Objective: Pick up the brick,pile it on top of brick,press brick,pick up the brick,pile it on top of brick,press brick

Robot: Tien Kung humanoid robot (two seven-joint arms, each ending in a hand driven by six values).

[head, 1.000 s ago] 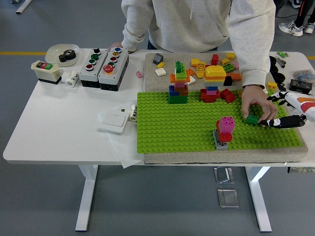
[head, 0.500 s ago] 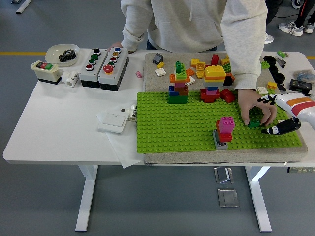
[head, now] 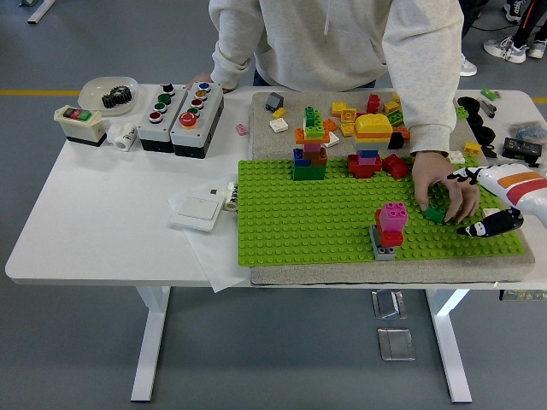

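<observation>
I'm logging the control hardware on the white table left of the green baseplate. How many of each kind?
Grey boxes with several push buttons: 2
Small red-and-green button box: 1
White wall switch: 1
Total: 4

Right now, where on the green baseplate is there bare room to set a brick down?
The green baseplate is bare on its left half, below the blue-green stack and left of the pink-red stack. The right end is crowded: the person's hand covers a green brick, beside the robot's right hand.
</observation>
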